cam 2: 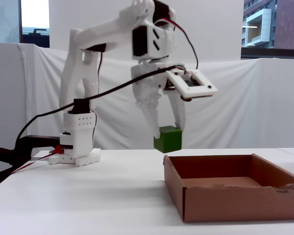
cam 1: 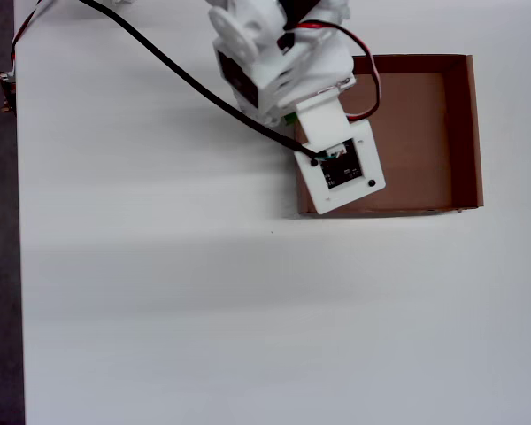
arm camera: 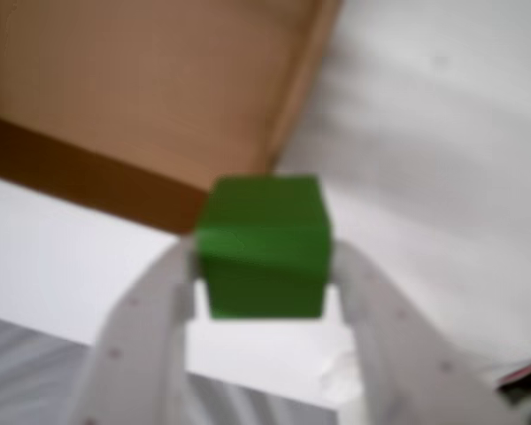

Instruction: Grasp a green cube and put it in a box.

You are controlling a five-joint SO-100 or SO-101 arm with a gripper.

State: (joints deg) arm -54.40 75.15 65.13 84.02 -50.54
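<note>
Clearly, the end effector [cam 2: 167, 133] pinches the green cube [cam 2: 167, 139] between its two white fingers and holds it in the air, off the table [cam 2: 88, 196]. Seen from the fixed view, the cube hangs just above the left wall of the box [cam 2: 235, 198], touching nothing below.

My arm [cam 2: 95, 39] is all white plastic with black motor blocks at the joints. A black cable [cam 2: 103, 95] loops along it, red wires [cam 2: 179, 24] at twelve o'clock, and small screws dot the fingers [arm camera: 128, 341].
</note>
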